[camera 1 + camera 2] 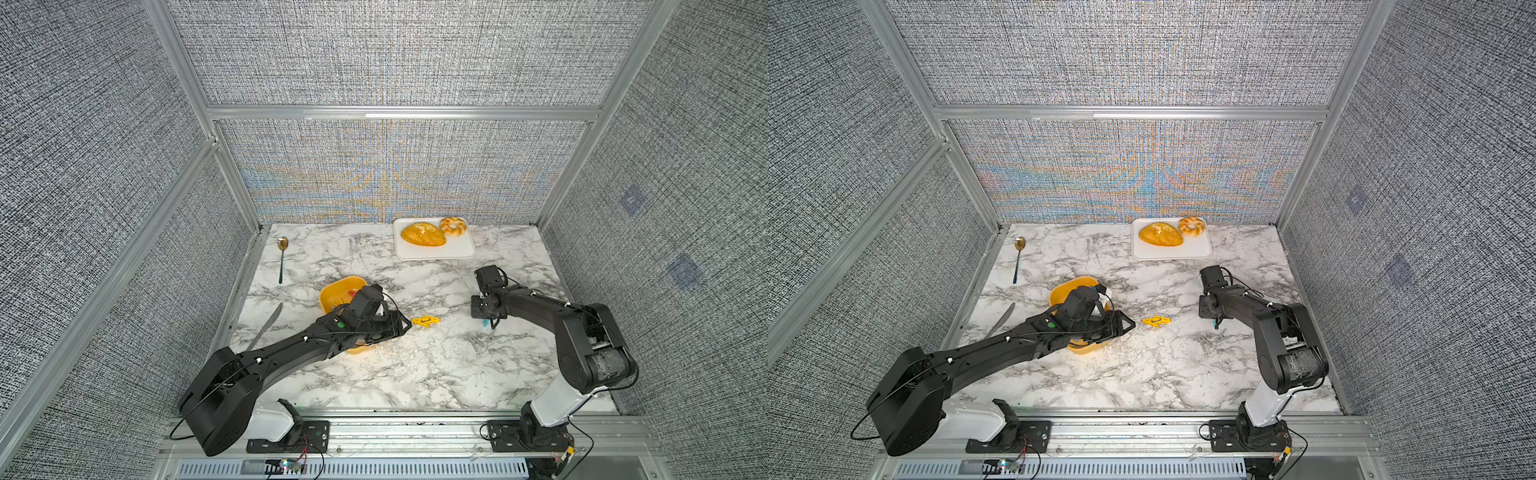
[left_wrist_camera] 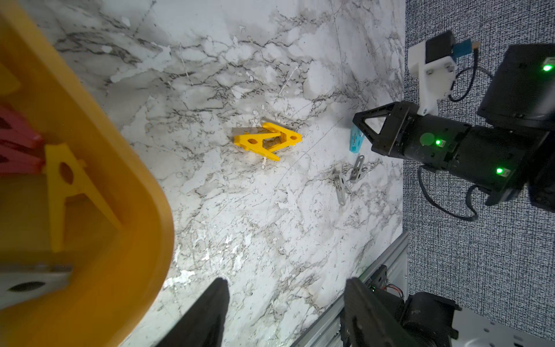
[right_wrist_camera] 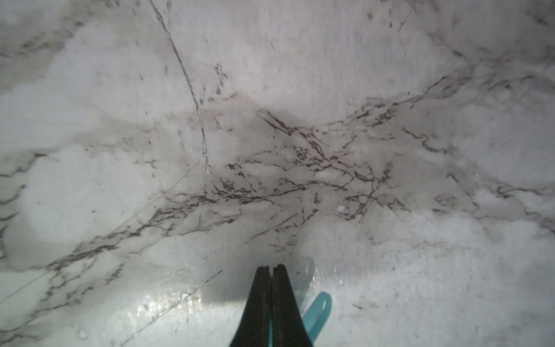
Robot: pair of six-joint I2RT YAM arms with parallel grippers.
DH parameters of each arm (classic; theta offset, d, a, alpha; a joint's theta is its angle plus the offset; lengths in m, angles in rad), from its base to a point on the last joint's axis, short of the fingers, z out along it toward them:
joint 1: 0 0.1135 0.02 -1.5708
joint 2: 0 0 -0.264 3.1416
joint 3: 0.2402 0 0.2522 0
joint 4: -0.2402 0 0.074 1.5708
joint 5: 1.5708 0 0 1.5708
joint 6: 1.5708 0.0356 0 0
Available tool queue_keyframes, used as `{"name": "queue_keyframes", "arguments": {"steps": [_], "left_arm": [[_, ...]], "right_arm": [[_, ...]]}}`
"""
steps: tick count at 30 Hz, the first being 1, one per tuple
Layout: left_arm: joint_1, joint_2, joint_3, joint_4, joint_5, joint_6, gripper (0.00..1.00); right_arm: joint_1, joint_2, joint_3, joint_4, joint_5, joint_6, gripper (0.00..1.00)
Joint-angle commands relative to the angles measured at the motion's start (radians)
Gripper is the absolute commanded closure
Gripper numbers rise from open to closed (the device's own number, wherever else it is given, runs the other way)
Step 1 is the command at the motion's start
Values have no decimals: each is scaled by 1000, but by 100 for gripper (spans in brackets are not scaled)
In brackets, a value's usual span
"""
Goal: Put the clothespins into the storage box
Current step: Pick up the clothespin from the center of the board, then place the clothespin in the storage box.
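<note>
Grey woven panels wall in a marble table [image 1: 415,365]. The storage box [image 1: 337,291] sits toward its left side, partly under the left arm, with some clothespins [image 2: 69,186] already inside. The left gripper [image 2: 285,285] hangs beside the box, jaws partly apart and empty. The right gripper [image 3: 270,267], well apart from the box, has its jaws pinched together on a teal clothespin [image 3: 319,309] at the tabletop. I judge it best to lift straight up first, clearing the grey clothespins [image 2: 345,177] just beside and the yellow clothespins [image 2: 268,140] lying toward the box, then release low inside.
</note>
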Motion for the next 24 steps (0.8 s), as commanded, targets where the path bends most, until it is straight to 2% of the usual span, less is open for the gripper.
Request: {"name": "queue_keyframes", "arguments": {"steps": [1,5,15,24], "left_arm": [[-1,-37,-4,-53,-52,17,34],[1,-114,0,-156,-144,33,34],[29,-341,-18,-368,-397,22,30],[107,-574,-109,-480,-459,-35,22]], "right_arm": [[22,-10,31,8,-41,17,100],[89,-18,99,1,-119,44,100],[373,90,411,-20,-278,114,100],[525,303,773,-37,-444,155,99]]}}
